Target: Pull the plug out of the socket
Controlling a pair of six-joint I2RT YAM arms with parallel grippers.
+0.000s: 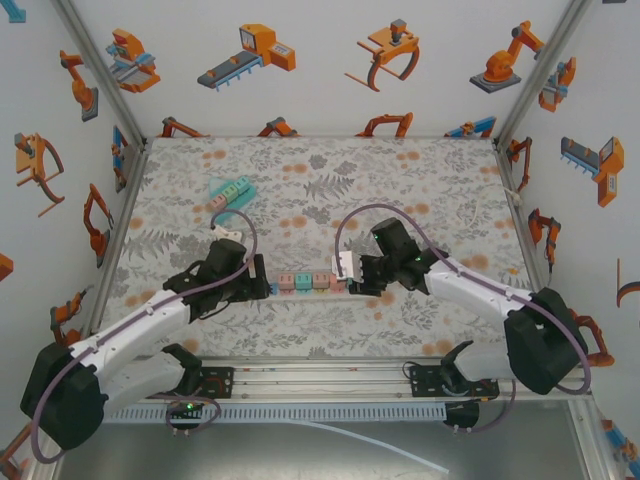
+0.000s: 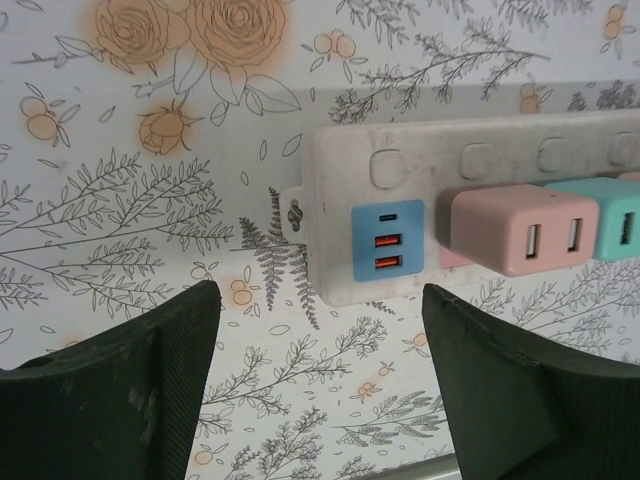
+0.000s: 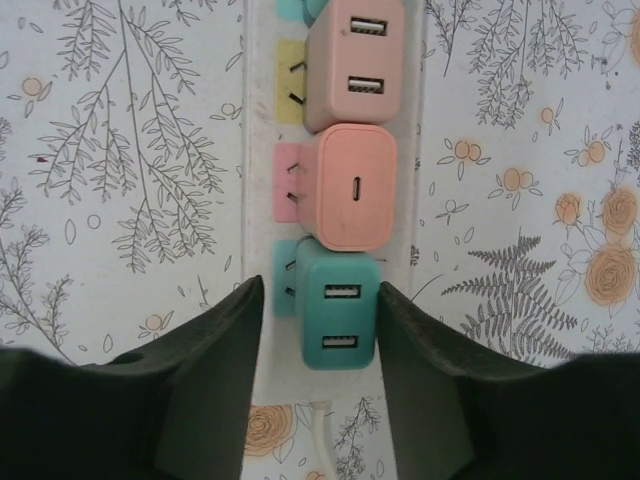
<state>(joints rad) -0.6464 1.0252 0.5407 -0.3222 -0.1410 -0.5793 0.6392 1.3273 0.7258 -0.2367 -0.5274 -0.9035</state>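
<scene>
A white power strip (image 1: 305, 283) lies across the table's middle with several coloured plugs in it. In the right wrist view a teal two-port plug (image 3: 340, 315) sits in the strip's (image 3: 258, 200) end socket, above the cable (image 3: 320, 440). My right gripper (image 3: 320, 320) is open around it: the right finger (image 3: 440, 380) is at the plug's side, the left finger (image 3: 200, 380) a small gap away. A peach plug (image 3: 352, 190) and a pink plug (image 3: 355, 60) sit beyond. My left gripper (image 2: 320, 340) is open just short of the strip's other end (image 2: 340, 200), near the blue USB panel (image 2: 388, 240).
A second teal strip of adapters (image 1: 230, 192) lies at the back left of the floral table. Patterned walls with metal posts close in the left, right and back. A pink plug (image 2: 525, 230) and a teal plug (image 2: 620, 220) stand beside the blue panel.
</scene>
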